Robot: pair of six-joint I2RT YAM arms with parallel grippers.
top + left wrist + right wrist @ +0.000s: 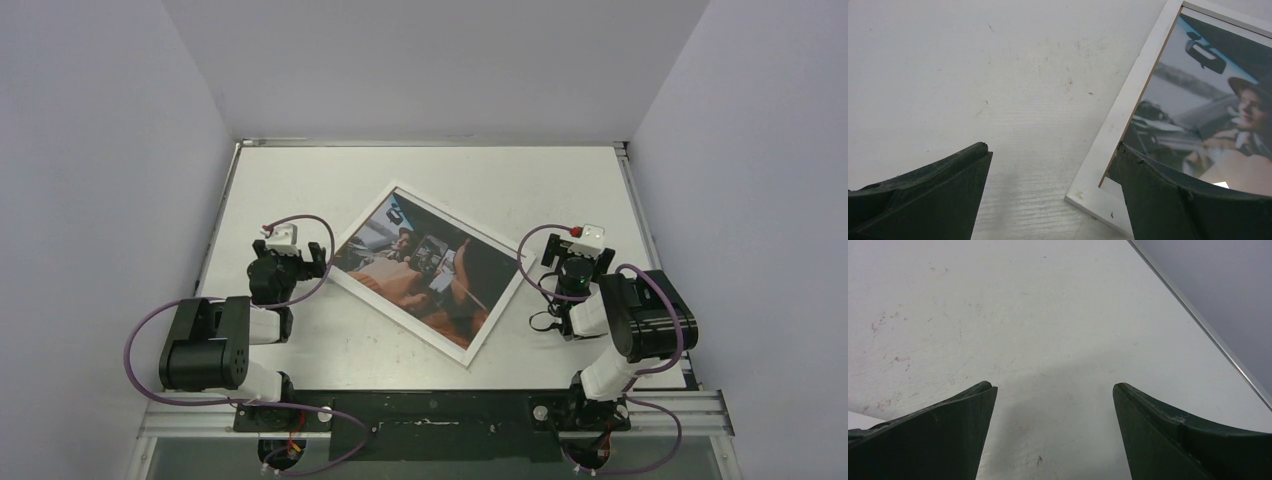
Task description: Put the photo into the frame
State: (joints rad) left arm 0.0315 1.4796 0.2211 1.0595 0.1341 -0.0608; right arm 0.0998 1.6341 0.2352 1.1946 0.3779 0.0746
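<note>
The photo (425,270) lies flat and face up near the middle of the white tabletop (300,180). It is turned diagonally, so that one corner points to the far side and one to the arm bases. The picture shows a dark car interior with a person in an orange-brown tone and some bluish patches.

A white border (398,322) goes around the picture. In the left wrist view a thin brown line runs between this white border (1128,115) and the photo (1198,100), and the outer edge of the border seems to have some thickness. I cannot tell from this if the border belongs to the print or is a separate frame around it.

The left end effector (290,250) is just beside the left corner of the photo, low over the tabletop. Its fingers (938,190) are wide apart and hold nothing. From the wrist camera, one finger covers a part of the border and picture near that corner; contact cannot be judged.

The right end effector (577,258) is just beside the right corner of the photo. Its fingers (933,435) are also wide apart and empty, with only scuffed bare tabletop between them. A metal rail (1198,325) runs along the tabletop edge there, with a grey wall behind it.
</note>
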